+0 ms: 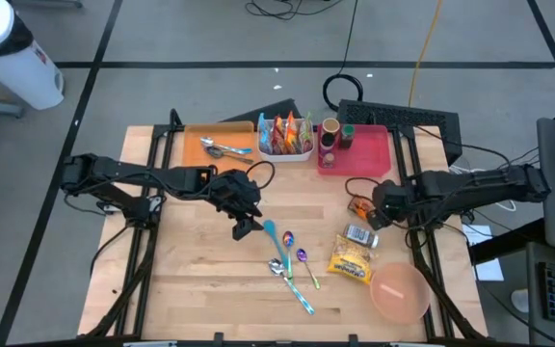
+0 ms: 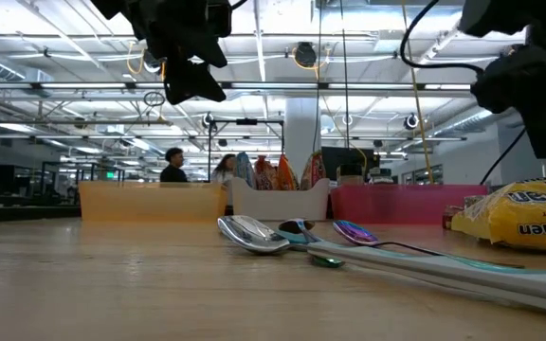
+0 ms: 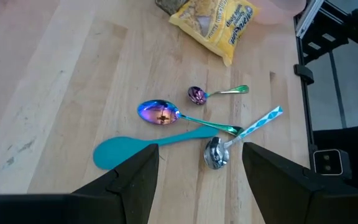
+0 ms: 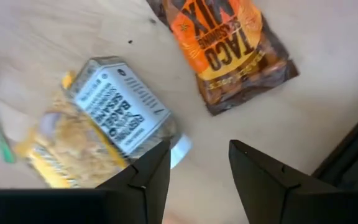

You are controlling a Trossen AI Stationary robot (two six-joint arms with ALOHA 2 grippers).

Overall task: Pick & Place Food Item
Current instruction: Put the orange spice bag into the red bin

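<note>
Three food items lie flat on the table's right part: a yellow noodle packet (image 1: 352,260) (image 4: 67,149), a small clear bottle with a white label (image 1: 359,236) (image 4: 120,109) resting partly on the yellow packet, and an orange-brown taco mix packet (image 4: 229,43). My right gripper (image 1: 379,207) (image 4: 199,152) hangs open above them, its fingers over the bare wood between the labelled bottle and the taco packet. My left gripper (image 1: 244,224) (image 3: 199,155) hangs open above several spoons (image 1: 287,258) at the table's middle, holding nothing.
A pink bowl (image 1: 400,292) stands at the near right corner. Along the far edge are an orange tray (image 1: 196,146) with spoons, a white basket (image 1: 285,152) of packets, a red tray (image 1: 364,159) and a few jars (image 1: 330,135). The near left is bare wood.
</note>
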